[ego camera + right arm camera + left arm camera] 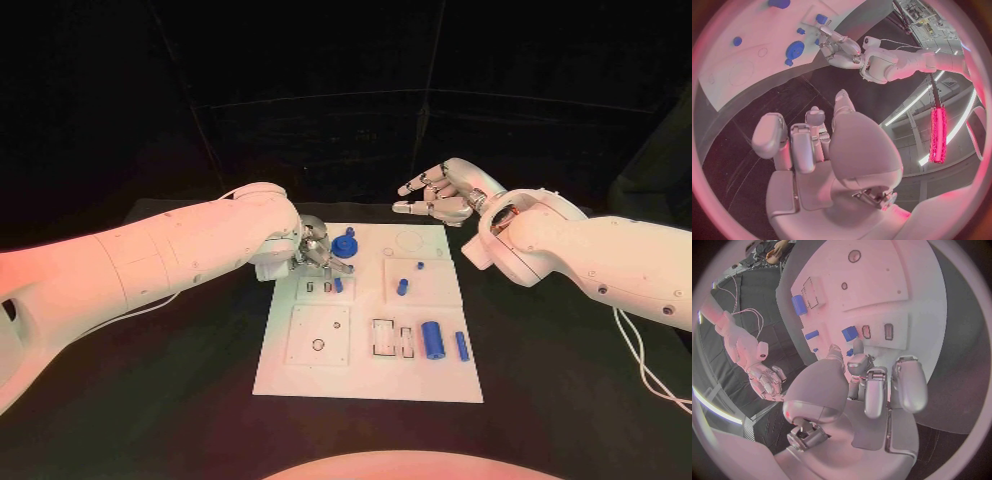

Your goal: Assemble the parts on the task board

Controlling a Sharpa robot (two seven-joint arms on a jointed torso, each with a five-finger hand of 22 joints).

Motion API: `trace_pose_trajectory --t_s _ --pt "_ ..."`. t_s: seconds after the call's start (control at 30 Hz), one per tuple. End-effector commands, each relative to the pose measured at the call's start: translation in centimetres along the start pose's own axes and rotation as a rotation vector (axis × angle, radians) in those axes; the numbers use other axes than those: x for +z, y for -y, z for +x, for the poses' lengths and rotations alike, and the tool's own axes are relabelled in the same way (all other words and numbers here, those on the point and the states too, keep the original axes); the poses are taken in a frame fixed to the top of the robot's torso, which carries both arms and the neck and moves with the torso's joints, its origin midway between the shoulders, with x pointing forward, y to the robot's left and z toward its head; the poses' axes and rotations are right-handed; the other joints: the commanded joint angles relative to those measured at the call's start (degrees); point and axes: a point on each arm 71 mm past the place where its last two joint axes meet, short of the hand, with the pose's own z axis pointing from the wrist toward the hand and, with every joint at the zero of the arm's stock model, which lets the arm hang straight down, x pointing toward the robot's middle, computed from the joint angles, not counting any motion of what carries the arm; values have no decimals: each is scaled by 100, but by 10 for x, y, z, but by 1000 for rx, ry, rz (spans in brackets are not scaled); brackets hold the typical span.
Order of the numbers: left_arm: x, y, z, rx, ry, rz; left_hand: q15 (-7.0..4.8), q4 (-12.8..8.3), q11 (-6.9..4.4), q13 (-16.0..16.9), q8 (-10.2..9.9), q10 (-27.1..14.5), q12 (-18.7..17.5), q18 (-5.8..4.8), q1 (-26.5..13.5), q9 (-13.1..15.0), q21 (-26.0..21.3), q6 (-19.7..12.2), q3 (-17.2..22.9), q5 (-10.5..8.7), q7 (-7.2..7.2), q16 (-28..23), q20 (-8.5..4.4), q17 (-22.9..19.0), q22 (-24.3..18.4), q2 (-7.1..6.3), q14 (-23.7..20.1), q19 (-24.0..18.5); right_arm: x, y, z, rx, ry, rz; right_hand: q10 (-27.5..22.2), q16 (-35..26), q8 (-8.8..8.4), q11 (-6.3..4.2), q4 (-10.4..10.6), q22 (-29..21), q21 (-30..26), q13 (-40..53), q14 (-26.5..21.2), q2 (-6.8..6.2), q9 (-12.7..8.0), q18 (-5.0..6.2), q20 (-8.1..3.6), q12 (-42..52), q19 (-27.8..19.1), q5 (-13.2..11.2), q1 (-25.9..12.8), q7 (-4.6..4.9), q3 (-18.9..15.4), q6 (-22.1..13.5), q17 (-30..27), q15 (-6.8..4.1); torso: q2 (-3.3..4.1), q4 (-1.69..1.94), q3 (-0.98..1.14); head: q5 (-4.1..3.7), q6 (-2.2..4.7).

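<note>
The left hand point(315, 252) sits over the board's point(368, 385) far left corner, fingers curled down beside a blue round part point(345, 245) — whether it grips anything, I cannot tell. The right hand point(444, 193) hovers off the board beyond its far right corner, fingers loosely apart — holding nothing. Two blue cylinders point(434, 341) lie near the board's right edge.

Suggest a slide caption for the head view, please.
Left hand works at the task board's far edge beside a blue part; right hand hovers.
</note>
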Motion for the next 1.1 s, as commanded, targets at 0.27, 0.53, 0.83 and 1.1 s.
trace_pose_trajectory --t_s 0.27,0.53,0.83,1.1 --pt "2 0 2 11 -22 -11 -44 -16 -16 -10 50 8 -2 -44 35 30 39 -55 -27 17 7 17 -28 1508 9 60 584 23 1 -1 -1 1 3 -5 -46 -18 21 6 9 -5 -23 -6 286 47 3 26 13 -22 -44 44 6 9 -36 -51 166 22 1 7 4 -6 -32" --pt "5 1 7 2 -48 -5 -47 -56 -20 11 104 20 23 -49 103 75 69 -88 -5 32 3 17 -31 1508 51 98 584 20 1 0 -1 0 1 -1 -50 -21 22 5 4 -2 -23 -12 286 50 3 25 12 -26 -42 56 15 8 -38 -50 162 22 2 2 1 -5 -48" --pt "8 2 11 2 -58 -7 -48 -70 -20 4 120 18 21 -48 121 89 71 -99 -1 33 2 17 -31 1508 53 101 584 16 1 1 -1 -1 -5 3 -49 -22 23 5 3 -3 -24 -11 286 53 3 25 12 -25 -42 64 17 8 -40 -50 161 22 7 5 5 -15 -61" --pt "8 2 12 4 -64 -8 -48 -116 -20 -6 152 12 20 -47 178 118 77 -130 14 36 3 17 -32 1508 58 105 584 6 1 1 0 -7 -13 9 -20 10 25 4 -1 36 -7 33 298 55 4 18 12 18 -24 76 23 7 -43 -48 213 21 5 7 8 -22 -74"
